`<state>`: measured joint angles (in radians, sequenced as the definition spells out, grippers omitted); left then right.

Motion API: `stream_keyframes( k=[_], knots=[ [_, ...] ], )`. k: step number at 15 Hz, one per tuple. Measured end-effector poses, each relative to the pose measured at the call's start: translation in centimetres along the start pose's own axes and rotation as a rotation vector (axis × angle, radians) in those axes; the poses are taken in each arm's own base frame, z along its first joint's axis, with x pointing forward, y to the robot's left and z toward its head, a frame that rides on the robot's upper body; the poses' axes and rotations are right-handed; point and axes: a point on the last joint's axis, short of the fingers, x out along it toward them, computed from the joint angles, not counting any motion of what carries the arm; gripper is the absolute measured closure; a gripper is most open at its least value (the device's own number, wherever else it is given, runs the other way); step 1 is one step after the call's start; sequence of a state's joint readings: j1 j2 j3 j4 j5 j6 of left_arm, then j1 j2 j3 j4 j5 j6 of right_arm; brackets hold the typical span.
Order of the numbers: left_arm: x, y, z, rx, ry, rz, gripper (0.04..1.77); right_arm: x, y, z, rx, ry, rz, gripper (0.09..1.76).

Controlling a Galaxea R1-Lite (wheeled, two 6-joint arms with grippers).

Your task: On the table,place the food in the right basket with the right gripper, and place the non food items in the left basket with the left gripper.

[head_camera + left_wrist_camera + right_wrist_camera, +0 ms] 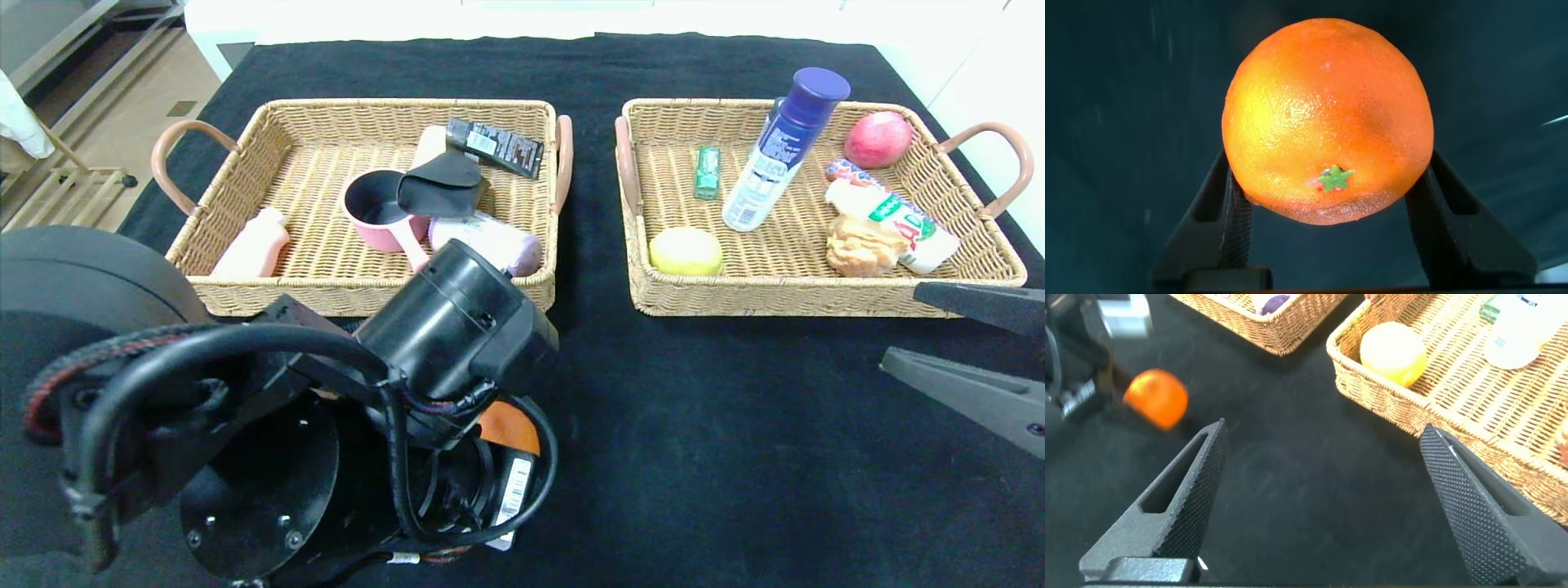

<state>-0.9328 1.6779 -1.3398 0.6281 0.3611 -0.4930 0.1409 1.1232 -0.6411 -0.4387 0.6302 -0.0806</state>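
The left arm [326,425] hides its end effector and most of the orange [510,425] overhead.

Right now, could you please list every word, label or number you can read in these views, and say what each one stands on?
None can be read for certain.
Tall blue-capped white bottle: blue lettering, too blurred.
Black rectangular packet: white print, too small.
Small green packet: illegible.
White wrapper with red and green print: large letters, not readable.
White barcode sticker on the left arm: bars only, digits too small.
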Motion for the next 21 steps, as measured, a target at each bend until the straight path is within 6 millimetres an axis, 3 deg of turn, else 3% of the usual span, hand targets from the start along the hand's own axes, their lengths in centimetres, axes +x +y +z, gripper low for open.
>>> stream_keyframes(
  k=[4, 8, 13, 21],
  knots=[
    [-1.3, -1.1, 1.9, -0.017, -0.126, -0.080, 0.70, -0.5, 0.3, 0.5, 0.015, 0.020, 0.000, 0.14],
    [-1.1, -4.1, 3.8, 0.011, -0.178, -0.140, 0.70, -1.7, 0.7, 1.7, 0.035, 0.047, -0.047, 0.14],
    [1.1, -7.6, 4.7, 0.050, -0.174, -0.167, 0.70, -3.5, 1.1, 3.5, 0.000, -0.002, -0.122, 0.14],
    [5.2, -11.7, 5.4, 0.089, -0.164, -0.170, 0.70, -4.5, 1.2, 4.1, -0.015, -0.021, -0.166, 0.14]
  ],
)
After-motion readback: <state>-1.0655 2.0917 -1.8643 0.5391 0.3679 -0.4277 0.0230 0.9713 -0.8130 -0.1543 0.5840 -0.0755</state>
